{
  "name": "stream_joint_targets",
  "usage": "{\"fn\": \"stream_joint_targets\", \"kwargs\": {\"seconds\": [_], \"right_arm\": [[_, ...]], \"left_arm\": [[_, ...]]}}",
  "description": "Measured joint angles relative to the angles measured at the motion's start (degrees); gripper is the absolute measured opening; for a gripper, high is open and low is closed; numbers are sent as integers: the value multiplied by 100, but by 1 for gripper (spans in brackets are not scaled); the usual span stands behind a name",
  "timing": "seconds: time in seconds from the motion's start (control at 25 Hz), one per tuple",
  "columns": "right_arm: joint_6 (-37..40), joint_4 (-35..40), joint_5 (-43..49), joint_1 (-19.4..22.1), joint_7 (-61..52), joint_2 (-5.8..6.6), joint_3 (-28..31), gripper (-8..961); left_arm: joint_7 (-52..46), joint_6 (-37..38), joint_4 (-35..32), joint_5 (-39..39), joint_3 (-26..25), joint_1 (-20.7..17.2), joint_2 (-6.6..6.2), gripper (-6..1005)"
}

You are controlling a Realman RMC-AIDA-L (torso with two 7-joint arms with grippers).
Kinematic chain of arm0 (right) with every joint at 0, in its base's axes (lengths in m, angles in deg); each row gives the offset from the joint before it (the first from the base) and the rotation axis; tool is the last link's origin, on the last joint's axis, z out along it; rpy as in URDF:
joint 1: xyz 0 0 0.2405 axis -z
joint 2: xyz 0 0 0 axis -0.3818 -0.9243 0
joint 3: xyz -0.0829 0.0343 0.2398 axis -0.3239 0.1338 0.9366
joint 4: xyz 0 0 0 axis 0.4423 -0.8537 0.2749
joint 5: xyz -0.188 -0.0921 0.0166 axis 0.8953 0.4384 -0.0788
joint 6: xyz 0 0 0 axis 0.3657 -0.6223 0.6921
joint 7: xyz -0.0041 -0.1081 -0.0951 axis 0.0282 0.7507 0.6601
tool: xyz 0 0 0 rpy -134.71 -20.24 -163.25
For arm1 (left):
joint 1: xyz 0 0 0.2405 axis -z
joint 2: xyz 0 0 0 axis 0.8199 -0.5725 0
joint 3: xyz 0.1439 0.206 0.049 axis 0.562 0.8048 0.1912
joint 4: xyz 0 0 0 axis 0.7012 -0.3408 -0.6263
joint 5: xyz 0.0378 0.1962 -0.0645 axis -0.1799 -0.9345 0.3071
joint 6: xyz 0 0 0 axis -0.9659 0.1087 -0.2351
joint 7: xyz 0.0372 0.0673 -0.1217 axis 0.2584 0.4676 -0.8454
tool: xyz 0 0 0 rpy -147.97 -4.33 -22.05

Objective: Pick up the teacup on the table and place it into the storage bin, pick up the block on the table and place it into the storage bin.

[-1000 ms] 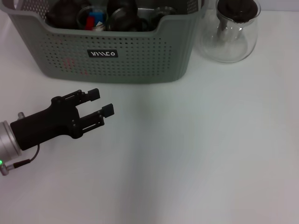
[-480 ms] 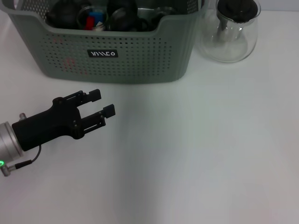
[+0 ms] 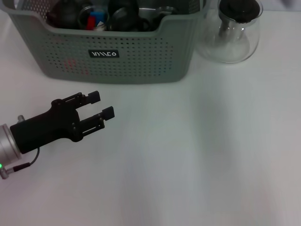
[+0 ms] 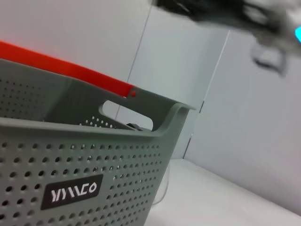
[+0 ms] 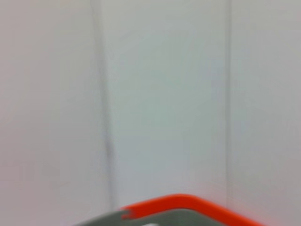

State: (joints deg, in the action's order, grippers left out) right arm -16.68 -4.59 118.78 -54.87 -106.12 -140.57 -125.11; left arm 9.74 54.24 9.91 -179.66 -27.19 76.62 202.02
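Note:
The grey-green storage bin (image 3: 141,61) stands at the back left of the white table. It also fills the left wrist view (image 4: 117,160), and its rim edges the right wrist view (image 5: 160,219). Inside it a blue and red block (image 3: 96,19) lies among dark round teaware. I cannot single out the teacup. My left gripper (image 3: 102,104) hovers low over the table in front of the bin, open and empty, fingers pointing right, along the bin's front. My right gripper is out of view.
A clear glass carafe (image 3: 233,33) with a black lid stands to the right of the bin. A blurred dark shape (image 4: 221,14) crosses above the bin in the left wrist view. White tabletop (image 3: 197,155) spreads in front.

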Motion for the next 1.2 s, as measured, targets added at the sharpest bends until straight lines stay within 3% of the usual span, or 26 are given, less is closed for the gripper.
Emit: {"fn": "stream_joint_targets", "kwargs": {"seconds": [0.04,0.16,0.36,0.48,0.6,0.88,1.2], "right_arm": [[417,42,-435,405,451,11,60,757],[1710,-170,-939,1256,1444,16,490,728],[3707,-1202,-797,1933,2547,39,1542,731],[4340,-1942,-406,1995,3260,59,2255,781],[4493,-2640,169,1974,4039,37,2683,831],[4287,-3773,1426,1738,6028,-3,2725,820],[4354,-3967,1444,1625,6054,-1,2721,820]], "left_arm": [[4,49,-21,-27,41,19,-27,660],[0,285,-157,-101,236,63,-87,662],[-394,1156,-579,-192,676,258,-255,665],[-245,1385,-721,-199,992,361,-287,668],[33,1343,-719,-201,1428,444,-265,692],[608,742,-435,-201,2083,487,-166,841],[742,702,-402,-209,2308,444,-121,877]]}}
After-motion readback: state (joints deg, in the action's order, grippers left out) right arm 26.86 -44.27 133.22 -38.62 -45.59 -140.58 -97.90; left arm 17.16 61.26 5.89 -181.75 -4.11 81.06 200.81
